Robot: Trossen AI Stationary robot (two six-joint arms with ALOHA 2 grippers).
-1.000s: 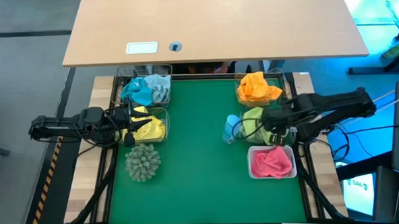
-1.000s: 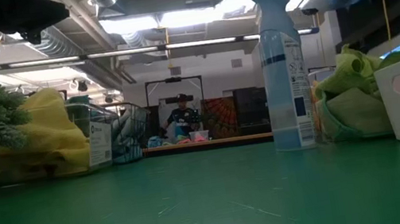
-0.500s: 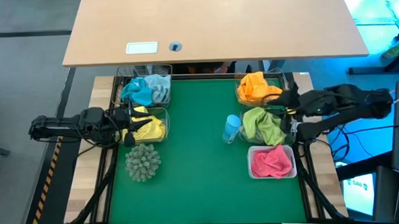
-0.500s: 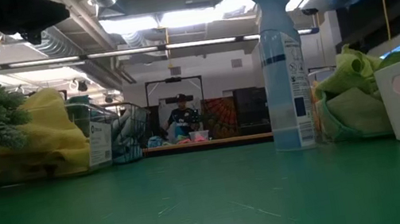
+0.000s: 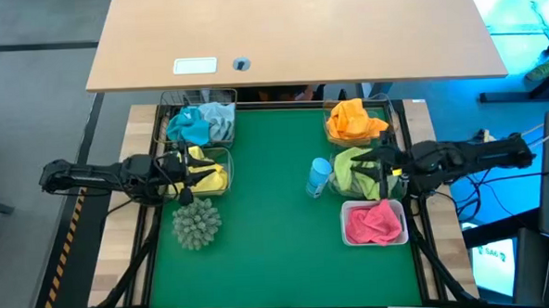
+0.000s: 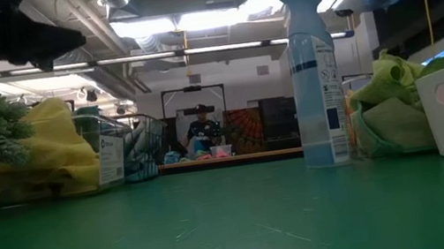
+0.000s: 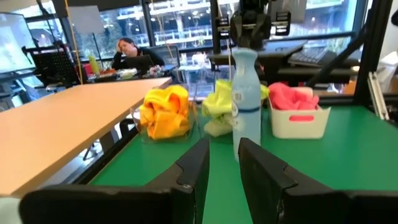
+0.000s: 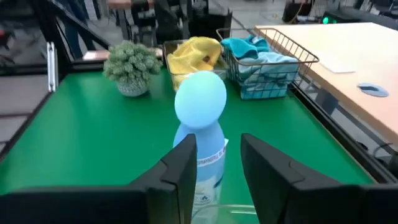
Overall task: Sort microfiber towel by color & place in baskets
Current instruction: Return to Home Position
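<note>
The towels lie sorted in their baskets. Blue ones [image 5: 202,123] fill a wire basket, and yellow ones [image 5: 204,176] a clear bin below my left gripper [image 5: 188,173]. Orange ones [image 5: 355,120] and green ones [image 5: 354,169] sit in clear bins, and pink ones [image 5: 373,222] in the white bin [image 5: 399,234]. My right gripper [image 5: 371,164] hovers over the middle of the green pile. Both grippers stand slightly open and hold nothing. In the left wrist view my left gripper [image 7: 224,149] faces across the table, and in the right wrist view my right gripper [image 8: 217,146] does the same.
A light-blue spray bottle [image 5: 319,176] stands upright just left of the green bin, right in front of my right gripper. A spiky grey-green ball in a pot [image 5: 196,222] sits near the yellow bin. The green mat [image 5: 268,219] lies bare in the middle. A wooden desk [image 5: 288,33] borders the far side.
My right gripper has risen a little over the green towel pile and turned nearly level. The green towels now show beneath it in their bin. My left arm has sunk a little lower over the yellow bin.
</note>
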